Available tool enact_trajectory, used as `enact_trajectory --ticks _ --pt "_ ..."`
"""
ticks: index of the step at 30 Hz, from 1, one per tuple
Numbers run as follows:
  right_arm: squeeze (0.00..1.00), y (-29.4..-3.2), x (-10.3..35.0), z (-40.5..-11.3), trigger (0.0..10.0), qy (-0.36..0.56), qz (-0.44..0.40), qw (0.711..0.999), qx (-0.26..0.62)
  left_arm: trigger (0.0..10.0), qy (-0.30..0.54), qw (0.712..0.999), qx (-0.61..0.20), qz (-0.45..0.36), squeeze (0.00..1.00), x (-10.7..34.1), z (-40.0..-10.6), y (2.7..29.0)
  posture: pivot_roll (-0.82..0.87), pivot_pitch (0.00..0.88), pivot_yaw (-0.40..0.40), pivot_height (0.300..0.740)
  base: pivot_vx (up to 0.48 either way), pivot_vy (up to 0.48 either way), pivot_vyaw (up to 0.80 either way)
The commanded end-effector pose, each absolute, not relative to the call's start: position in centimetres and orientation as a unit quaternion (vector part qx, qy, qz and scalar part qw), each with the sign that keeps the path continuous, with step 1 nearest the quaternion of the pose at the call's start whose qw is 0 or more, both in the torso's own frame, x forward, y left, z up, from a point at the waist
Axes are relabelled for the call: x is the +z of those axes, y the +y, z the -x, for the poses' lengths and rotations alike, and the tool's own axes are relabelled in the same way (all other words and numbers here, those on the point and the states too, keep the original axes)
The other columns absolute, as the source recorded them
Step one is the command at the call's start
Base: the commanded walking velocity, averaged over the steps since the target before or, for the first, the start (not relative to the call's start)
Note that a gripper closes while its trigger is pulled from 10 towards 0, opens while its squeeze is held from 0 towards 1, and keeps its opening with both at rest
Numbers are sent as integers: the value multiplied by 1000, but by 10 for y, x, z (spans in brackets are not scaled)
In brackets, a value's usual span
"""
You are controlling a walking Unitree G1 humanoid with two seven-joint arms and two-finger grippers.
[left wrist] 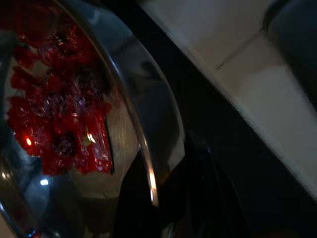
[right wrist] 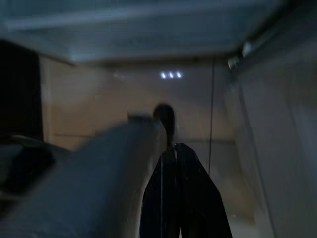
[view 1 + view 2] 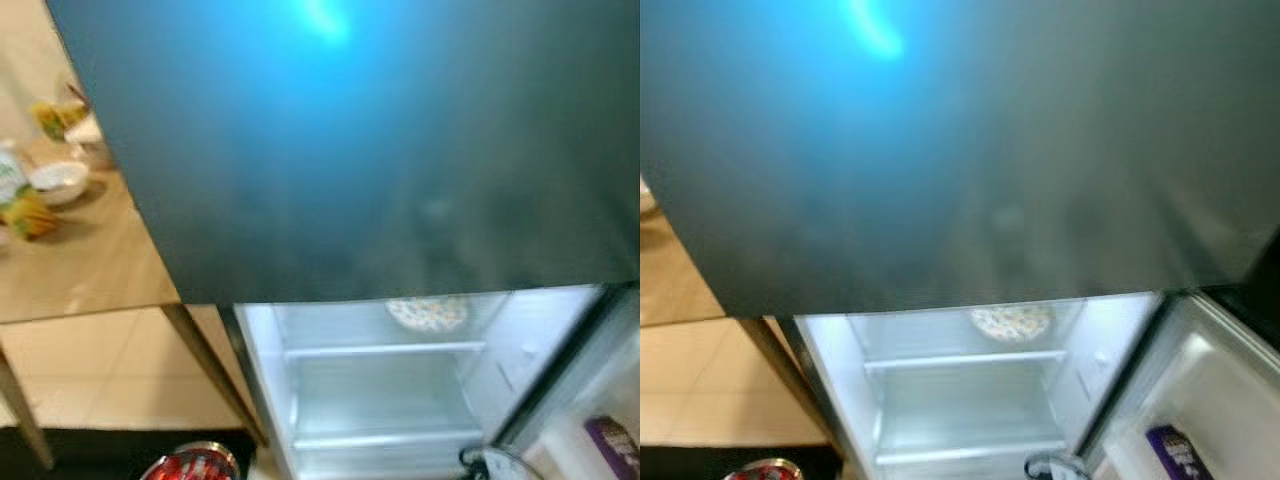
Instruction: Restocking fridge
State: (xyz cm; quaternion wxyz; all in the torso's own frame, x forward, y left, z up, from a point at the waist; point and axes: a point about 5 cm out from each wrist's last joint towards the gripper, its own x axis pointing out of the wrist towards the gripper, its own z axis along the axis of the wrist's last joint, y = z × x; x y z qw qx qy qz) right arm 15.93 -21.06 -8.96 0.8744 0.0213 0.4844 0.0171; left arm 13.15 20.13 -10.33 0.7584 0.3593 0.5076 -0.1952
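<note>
The robot's body shows mostly through the wrist views. The right gripper (image 2: 176,148) has two long black fingers (image 2: 161,198) that taper from a broad base to narrow tips, smooth and matte, with a thin pale seam between them where they lie together. Beside them a broad grey rounded shaft (image 2: 84,183) runs blurred along the picture, ending in a squared pale edge next to a small dark rounded knob (image 2: 165,116). The left gripper (image 1: 198,198) appears as a dark, glossy black shape with a curved upper edge, its surface faintly catching light; its details are lost in shadow
</note>
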Motion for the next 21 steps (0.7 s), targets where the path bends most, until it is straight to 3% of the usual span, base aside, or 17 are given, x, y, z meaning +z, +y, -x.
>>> enact_trajectory --ticks 1,6,21 --pt "0 -211 -92 -153 10000 492 -25 870 13 10000 515 755 -197 -355 0 -105 -124 202 -97 0 33 740 0 -469 0" --pt "0 -211 -92 -153 10000 492 -25 870 13 10000 514 756 -197 -355 0 -105 -125 201 -98 0 31 740 0 -444 0" --pt "0 -204 -89 -162 10000 480 9 874 69 10000 501 762 -212 -351 0 -105 -128 195 -97 0 31 740 0 0 0"
